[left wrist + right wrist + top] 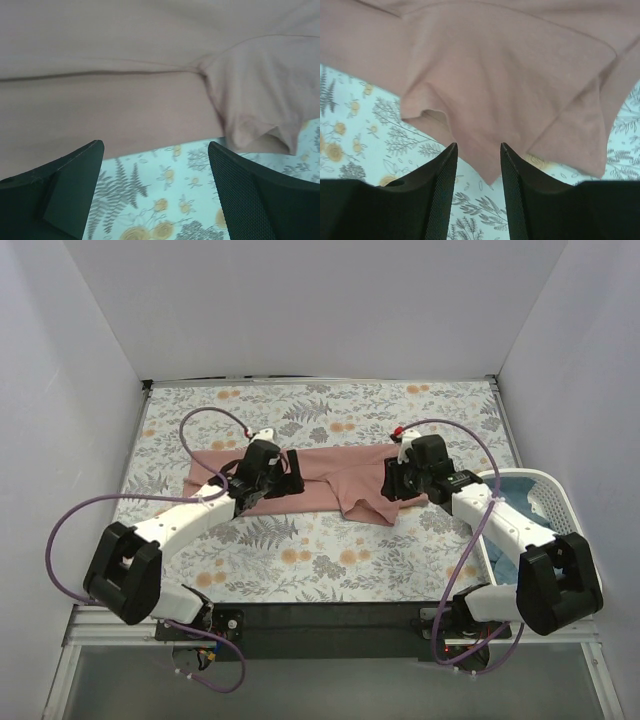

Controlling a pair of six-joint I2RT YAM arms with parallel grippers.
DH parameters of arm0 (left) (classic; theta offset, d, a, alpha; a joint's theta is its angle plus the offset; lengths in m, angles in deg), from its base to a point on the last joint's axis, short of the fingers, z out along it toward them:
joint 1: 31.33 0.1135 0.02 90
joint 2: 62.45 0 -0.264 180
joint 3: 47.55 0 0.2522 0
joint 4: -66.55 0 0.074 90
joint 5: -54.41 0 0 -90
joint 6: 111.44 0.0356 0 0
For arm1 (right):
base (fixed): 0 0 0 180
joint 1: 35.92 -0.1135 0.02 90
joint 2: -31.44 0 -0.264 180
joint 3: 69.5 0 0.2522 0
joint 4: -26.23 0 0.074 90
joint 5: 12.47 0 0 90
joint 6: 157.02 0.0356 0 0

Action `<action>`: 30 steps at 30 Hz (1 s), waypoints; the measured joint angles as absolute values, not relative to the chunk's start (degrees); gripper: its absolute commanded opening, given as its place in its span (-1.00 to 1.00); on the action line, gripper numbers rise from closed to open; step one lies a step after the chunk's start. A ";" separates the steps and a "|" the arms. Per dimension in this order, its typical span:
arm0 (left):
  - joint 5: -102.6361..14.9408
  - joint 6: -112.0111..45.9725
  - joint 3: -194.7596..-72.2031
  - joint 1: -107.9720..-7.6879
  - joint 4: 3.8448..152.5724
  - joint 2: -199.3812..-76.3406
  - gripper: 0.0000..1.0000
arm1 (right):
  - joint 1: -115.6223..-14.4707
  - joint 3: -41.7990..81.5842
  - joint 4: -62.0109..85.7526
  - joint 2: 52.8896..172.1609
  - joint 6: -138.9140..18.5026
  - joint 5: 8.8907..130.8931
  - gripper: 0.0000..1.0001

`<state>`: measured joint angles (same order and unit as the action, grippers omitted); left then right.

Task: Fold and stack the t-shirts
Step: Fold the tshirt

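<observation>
Top external view: we've got the pink t-shirt (330, 478) lying as a long band across the floral cloth (300, 560), probably so both arms can catch its near edge together for a fold. Our left gripper (288, 476) and right gripper (393, 482) sit over it, one on each half. The teal t-shirt (512, 484) sits in the basket (560, 502).

Left wrist view: our jaws gape wide with nothing in them, and the shirt's hem is just ahead of the fingertips (75, 170).

Right wrist view: our fingers (442, 180) stand a narrow gap apart, not pinching. A pointed shirt corner dips into the mouth of that gap.
</observation>
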<state>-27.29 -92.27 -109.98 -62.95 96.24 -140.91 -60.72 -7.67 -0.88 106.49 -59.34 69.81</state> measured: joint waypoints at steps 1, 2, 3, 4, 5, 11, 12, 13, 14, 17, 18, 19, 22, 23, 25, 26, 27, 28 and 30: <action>-27.44 -92.33 -111.70 -64.17 96.21 -142.48 0.68 | -60.21 -8.76 -1.01 106.40 -59.18 70.59 -0.06; -27.51 -92.51 -113.50 -65.46 96.21 -144.15 0.68 | -59.97 -10.01 -1.07 106.38 -58.92 71.21 -0.06; -27.58 -92.90 -115.18 -66.71 96.13 -145.94 0.68 | -59.93 -11.32 -1.36 106.38 -58.27 71.66 -0.06; -27.58 -93.32 -116.71 -67.76 96.19 -147.80 0.67 | -59.89 -12.61 -1.53 106.38 -57.59 72.19 -0.07; -27.55 -93.95 -118.15 -68.85 96.34 -149.63 0.66 | -59.73 -13.94 -1.58 106.29 -56.67 72.76 -0.07; -26.33 -98.45 -124.23 -74.18 98.51 -158.96 0.54 | -58.90 -18.97 -0.90 105.68 -50.25 74.42 -0.08; -25.85 -99.26 -125.17 -74.90 99.12 -160.21 0.49 | -58.84 -19.25 -0.64 105.68 -49.24 74.46 -0.09; -25.39 -99.85 -125.91 -75.47 99.67 -161.04 0.46 | -58.81 -19.38 -0.46 105.68 -48.54 74.46 -0.10; -24.91 -100.42 -126.76 -76.13 100.30 -162.09 0.44 | -58.81 -19.64 0.24 105.68 -47.51 74.46 -0.10; -23.60 -101.86 -128.69 -77.50 101.79 -164.08 0.41 | -58.81 -20.32 1.85 105.88 -45.39 74.62 -0.14; -23.16 -102.26 -129.23 -77.85 102.29 -164.54 0.40 | -58.81 -20.63 2.49 105.99 -44.72 74.68 -0.14; -22.70 -102.63 -129.67 -78.12 102.64 -165.02 0.39 | -58.81 -21.00 3.14 106.08 -44.32 74.79 -0.17; -21.59 -103.74 -130.46 -78.57 103.82 -166.07 0.35 | -58.81 -22.03 4.50 106.93 -43.36 75.38 -0.27; -21.26 -103.98 -130.72 -78.71 104.28 -166.44 0.34 | -58.81 -22.29 4.85 107.47 -43.21 75.66 -0.32; -20.84 -104.44 -131.40 -78.90 105.28 -167.16 0.33 | -58.81 -22.62 5.72 108.15 -43.16 75.86 -0.47; -20.56 -104.66 -131.66 -78.99 105.81 -167.40 0.33 | -58.79 -22.77 6.09 108.17 -43.21 75.95 -0.53; -20.30 -104.83 -131.96 -79.08 106.35 -167.58 0.33 | -58.75 -23.05 6.40 108.17 -43.16 75.97 -0.60; -20.06 -104.90 -132.40 -79.23 106.97 -167.79 0.33 | -58.77 -23.29 6.69 108.04 -43.19 75.99 -0.72; -19.82 -105.16 -133.30 -79.67 107.93 -168.17 0.30 | -58.77 -23.80 6.93 107.69 -43.25 75.95 -0.86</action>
